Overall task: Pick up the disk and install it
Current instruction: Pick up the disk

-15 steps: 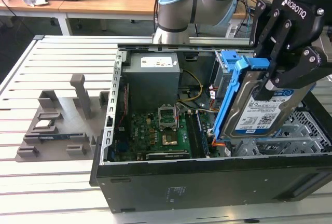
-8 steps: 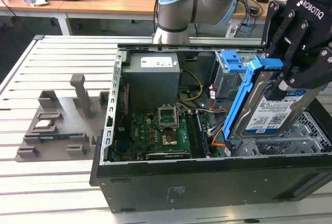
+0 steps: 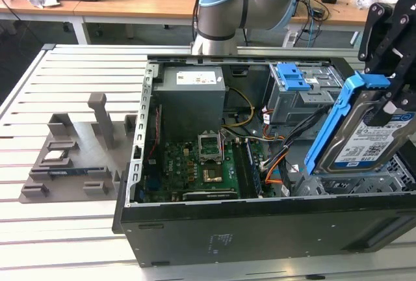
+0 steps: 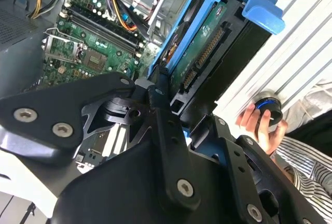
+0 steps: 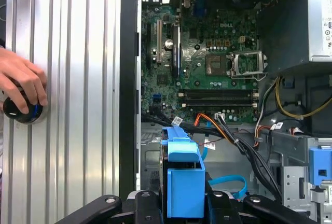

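Claw (image 3: pixel 389 102) apparently grips silver, blue-framed, labelled disk (image 3: pixel 374 143).

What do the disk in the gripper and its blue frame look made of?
The disk: seemingly metal, silver-grey with a dull sheen where its face is bare. Its blue frame: likely moulded plastic, uniformly bright, smooth and slightly glossy.

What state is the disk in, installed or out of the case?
Out. The gripper holds the disk tilted above the open case in the exterior view, not seated in the grey bay.
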{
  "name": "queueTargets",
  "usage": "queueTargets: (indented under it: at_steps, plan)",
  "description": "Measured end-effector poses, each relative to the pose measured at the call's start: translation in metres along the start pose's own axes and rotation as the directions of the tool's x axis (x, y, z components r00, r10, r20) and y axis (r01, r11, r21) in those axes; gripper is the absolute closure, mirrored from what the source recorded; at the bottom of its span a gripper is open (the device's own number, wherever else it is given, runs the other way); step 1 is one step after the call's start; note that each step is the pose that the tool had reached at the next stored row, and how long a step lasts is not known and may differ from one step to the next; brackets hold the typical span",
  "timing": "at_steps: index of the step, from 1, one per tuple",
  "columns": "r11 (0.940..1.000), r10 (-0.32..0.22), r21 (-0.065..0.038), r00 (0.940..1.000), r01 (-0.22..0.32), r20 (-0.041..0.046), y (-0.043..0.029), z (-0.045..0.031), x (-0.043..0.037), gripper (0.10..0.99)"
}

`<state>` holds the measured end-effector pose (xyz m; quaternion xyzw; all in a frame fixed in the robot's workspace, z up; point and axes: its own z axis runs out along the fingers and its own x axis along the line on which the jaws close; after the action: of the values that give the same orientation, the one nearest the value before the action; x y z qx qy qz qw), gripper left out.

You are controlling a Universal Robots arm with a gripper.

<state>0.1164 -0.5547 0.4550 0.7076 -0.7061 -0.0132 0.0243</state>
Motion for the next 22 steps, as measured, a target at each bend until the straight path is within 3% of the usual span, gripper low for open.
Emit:
queueTargets:
  at_steps: [7, 14, 22]
  plan:
    - [1.0, 0.0, 0.0, 1.0, 0.0, -0.0002, -0.0137, -0.0002, 0.0, 0.722]
    - [1.0, 0.0, 0.0, 1.0, 0.0, -0.0004, -0.0181, 0.0, 0.0, 0.722]
    - [1.0, 0.0, 0.0, 1.0, 0.0, -0.0004, -0.0183, 0.0, 0.0, 0.722]
